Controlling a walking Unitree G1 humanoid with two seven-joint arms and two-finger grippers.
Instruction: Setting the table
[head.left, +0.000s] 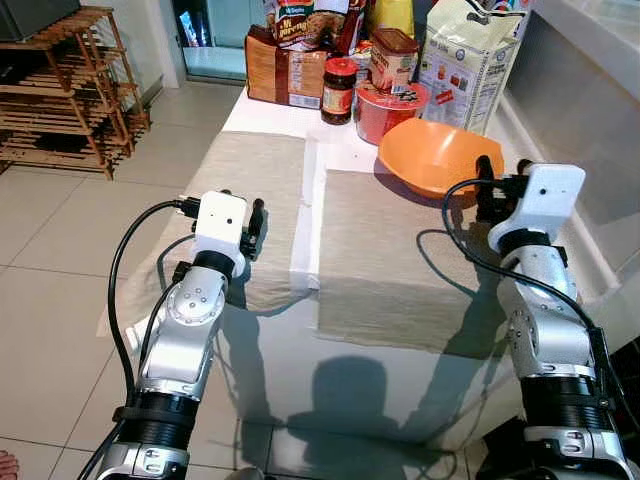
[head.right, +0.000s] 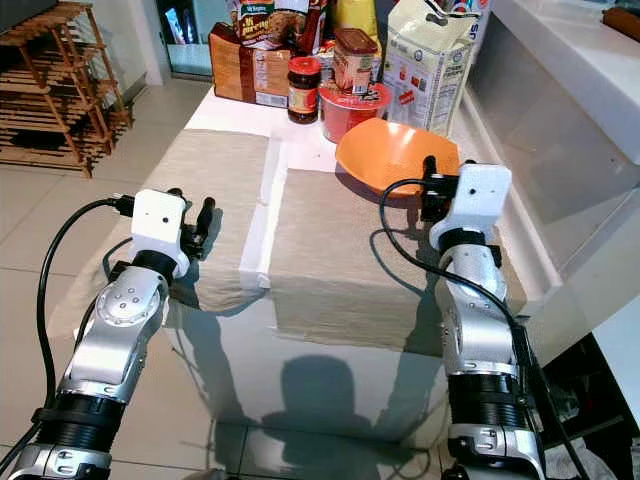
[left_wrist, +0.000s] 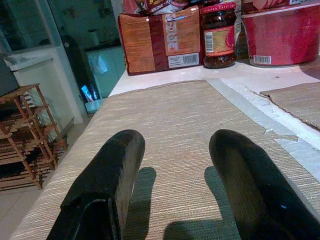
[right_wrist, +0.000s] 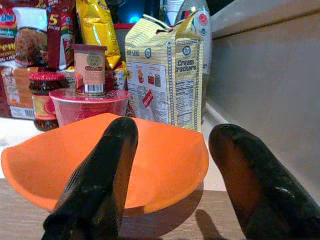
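An orange bowl (head.left: 435, 155) rests tilted at the far right of the table, partly on the right woven placemat (head.left: 390, 250). My right gripper (right_wrist: 172, 165) is open just in front of the bowl (right_wrist: 150, 160), with nothing between its fingers (head.left: 487, 185). A second woven placemat (head.left: 250, 190) lies on the left side. My left gripper (left_wrist: 175, 175) hovers open low over the near part of that left placemat (left_wrist: 175, 120), holding nothing; its fingers (head.left: 256, 222) point toward the far end of the table.
Groceries crowd the far end: a brown box (head.left: 283, 72), a dark jar (head.left: 338, 90), a red tub (head.left: 388, 110), a cracker bag (head.left: 470, 60). A white counter wall (head.left: 570, 90) runs along the right. A wooden rack (head.left: 70, 90) stands on the floor at left.
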